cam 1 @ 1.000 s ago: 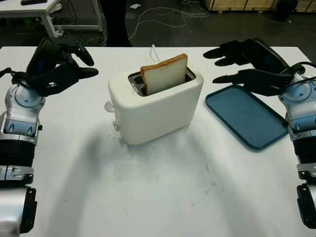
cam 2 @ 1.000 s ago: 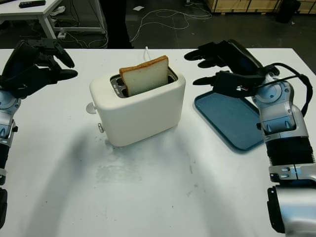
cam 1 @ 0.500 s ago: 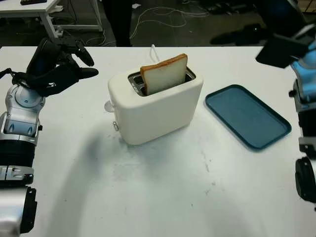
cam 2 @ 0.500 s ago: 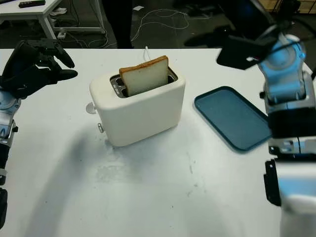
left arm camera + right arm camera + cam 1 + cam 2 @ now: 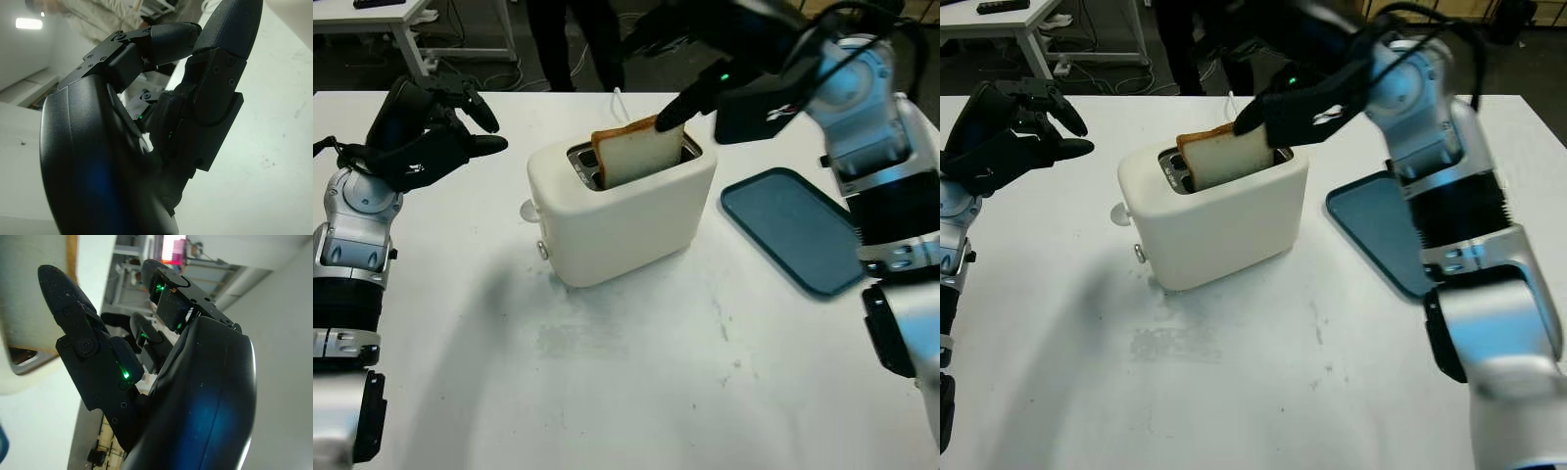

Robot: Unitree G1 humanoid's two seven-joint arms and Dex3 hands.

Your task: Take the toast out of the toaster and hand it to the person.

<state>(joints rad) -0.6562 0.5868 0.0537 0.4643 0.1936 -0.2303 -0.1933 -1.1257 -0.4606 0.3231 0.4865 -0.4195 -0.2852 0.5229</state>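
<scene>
My right hand reaches over the white toaster at the middle of the table, one finger at the top right corner of the toast; I cannot tell whether it touches, and nothing is grasped, the hand being open. The slice stands upright in the toaster's slot, its upper half above the rim. My left hand hovers above the table's left side, well apart from the toaster, fingers curled nearly shut and holding nothing. A blue tray lies flat on the table just right of the toaster. A person's dark trouser legs stand beyond the table's far edge.
</scene>
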